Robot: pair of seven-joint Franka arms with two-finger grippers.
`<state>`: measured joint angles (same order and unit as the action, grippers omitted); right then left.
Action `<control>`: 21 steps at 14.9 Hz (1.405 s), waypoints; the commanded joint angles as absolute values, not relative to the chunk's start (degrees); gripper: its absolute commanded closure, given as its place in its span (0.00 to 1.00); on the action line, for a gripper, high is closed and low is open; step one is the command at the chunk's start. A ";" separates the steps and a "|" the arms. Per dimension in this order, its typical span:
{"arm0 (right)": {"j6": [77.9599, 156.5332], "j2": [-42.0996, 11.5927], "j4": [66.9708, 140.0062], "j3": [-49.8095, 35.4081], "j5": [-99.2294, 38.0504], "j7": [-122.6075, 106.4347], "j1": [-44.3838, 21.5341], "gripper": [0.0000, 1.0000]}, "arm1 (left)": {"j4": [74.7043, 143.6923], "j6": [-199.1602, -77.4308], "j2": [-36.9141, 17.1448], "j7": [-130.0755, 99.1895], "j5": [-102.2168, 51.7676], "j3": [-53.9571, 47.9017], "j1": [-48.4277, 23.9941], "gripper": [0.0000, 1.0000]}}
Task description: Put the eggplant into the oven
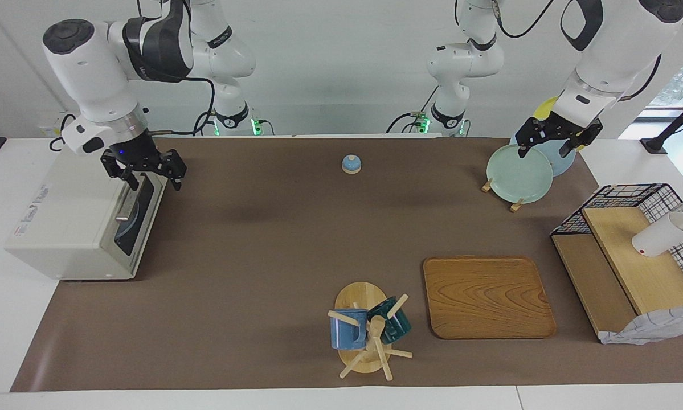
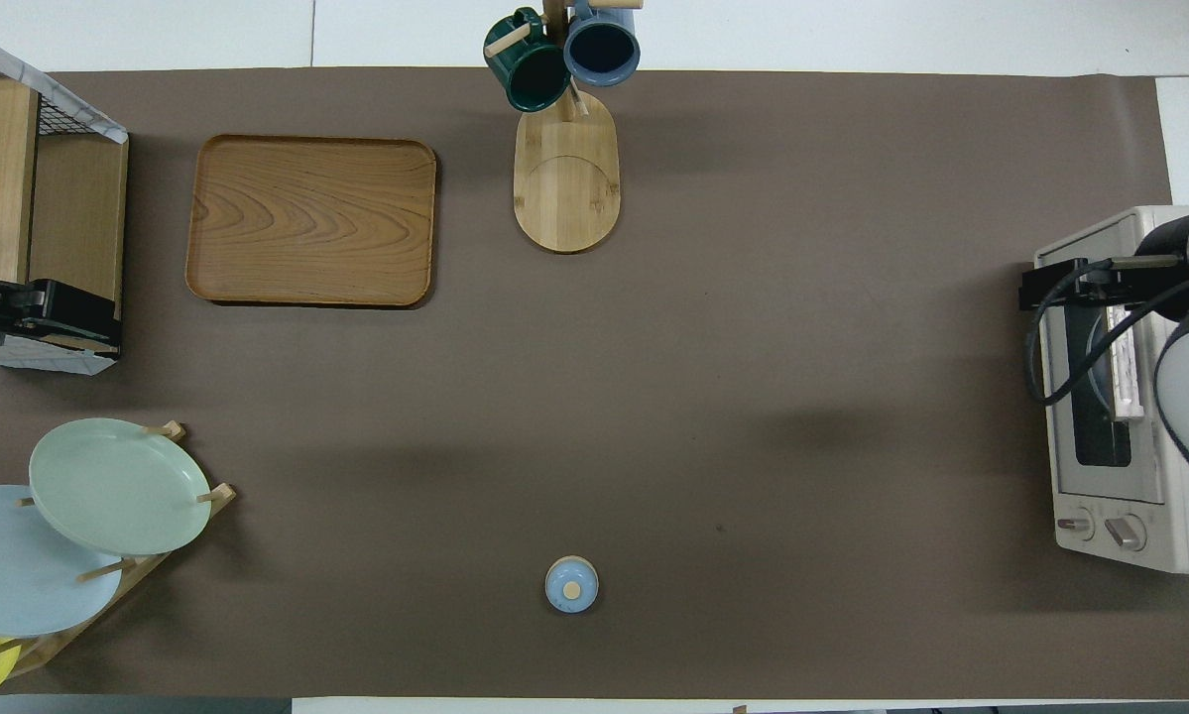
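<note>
A matt brown paper-like sheet (image 1: 261, 256) covers the white surface (image 1: 11, 341). The tray (image 1: 487, 296) is smooth, grained wood, as are the mug tree (image 1: 361, 327) and the shelf boards (image 1: 640, 267) within black wire. The oven (image 1: 73, 222) has a cream matt casing, a glossy dark glass door and a metal handle. The plates (image 1: 518, 173) look glazed.

One camera sits high across the table, facing the two robot arms, far enough to take in the whole brown mat (image 1: 273, 239) with the arm bases along the top edge. The second camera hangs high above the robots' own end, looking forward and steeply down, half a turn from the first. Both views share the mat, the toaster oven (image 1: 79, 228) (image 2: 1120, 397) at one end, and the wooden tray (image 1: 486, 296) (image 2: 311, 220) toward the end away from the oven.
</note>
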<state>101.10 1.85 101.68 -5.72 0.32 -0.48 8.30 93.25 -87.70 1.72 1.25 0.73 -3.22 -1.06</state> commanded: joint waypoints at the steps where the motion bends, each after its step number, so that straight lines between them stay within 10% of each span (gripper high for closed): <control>1: 90.03 1.50 93.01 -3.52 -1.14 -1.84 8.26 0.00 | 93.87 -87.01 2.81 1.41 0.97 -3.60 -0.35 0.00; 21: 87.19 2.46 92.20 -1.93 2.72 -2.81 6.15 0.00 | 93.87 -87.01 2.81 1.41 0.88 -3.60 -0.44 0.00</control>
